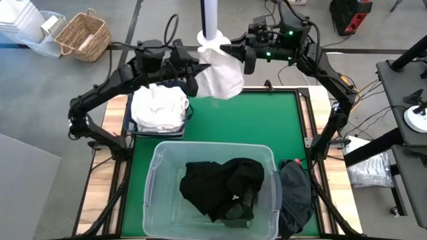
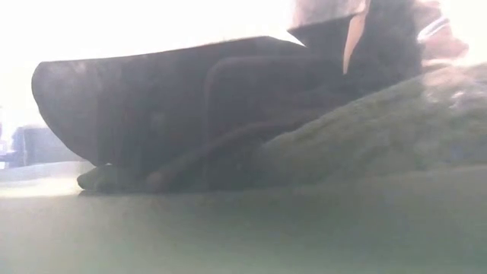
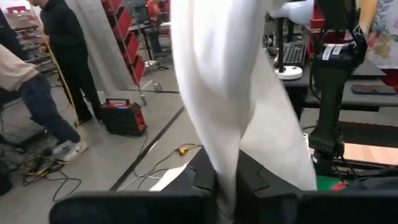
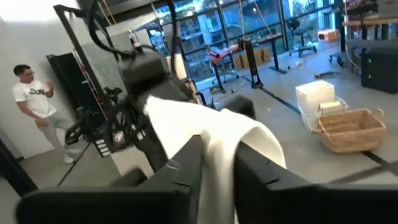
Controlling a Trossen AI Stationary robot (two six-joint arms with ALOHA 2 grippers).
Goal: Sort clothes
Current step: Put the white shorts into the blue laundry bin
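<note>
Holding between both arms above the green table mat's (image 1: 267,127) far edge, the limp white cotton garment (image 1: 220,73) hangs well clear of the folded white pile (image 1: 159,109). The left gripper (image 1: 192,67) is clamped on it; the right gripper (image 1: 235,52) pinches its other side. Best spread it evenly before lowering onto that pile.

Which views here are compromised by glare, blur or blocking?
Low view: blown-out backlight above, dark garments pressed near the lens, soft and murky. Left wrist view: hanging white fabric garment fills the centre, slightly blurred. Right wrist view: same cloth covers the lower middle; windows bright. High view: evenly lit, sharp.
</note>
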